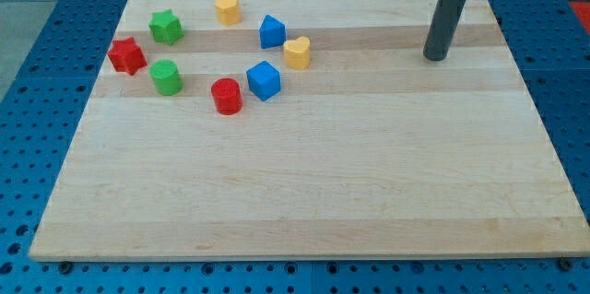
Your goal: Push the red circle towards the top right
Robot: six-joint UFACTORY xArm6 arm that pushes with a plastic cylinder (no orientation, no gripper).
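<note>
The red circle [226,96] is being observed on the wooden tabletop [304,193], left of centre in the view, just beside the blue cube [264,80] on its right; whether the two are touching cannot be told. The green cylinder [167,77] is lying to its left, apart from it.

My tip [435,56] is being held near the view's top right, well apart from every block. No claw is being carried: the arm is ending in a plain rod, so no spread or pinched state can be reported.

Handling, as judged: the red circle is being taken for a small, light, rigid piece with a smooth curved wall. It is likely to be slid easily over the wood, and likely to be rolled off line if struck off-centre. No hold is being taken; contact is best made on its lower-left wall, opposite the top right.

Risk noted: the blue cube, the yellow heart [297,52] and the second blue block [272,31] are lying along or near the intended path and may be shoved.

Also present: red star [127,55], green star [167,27], yellow block [228,8].
</note>
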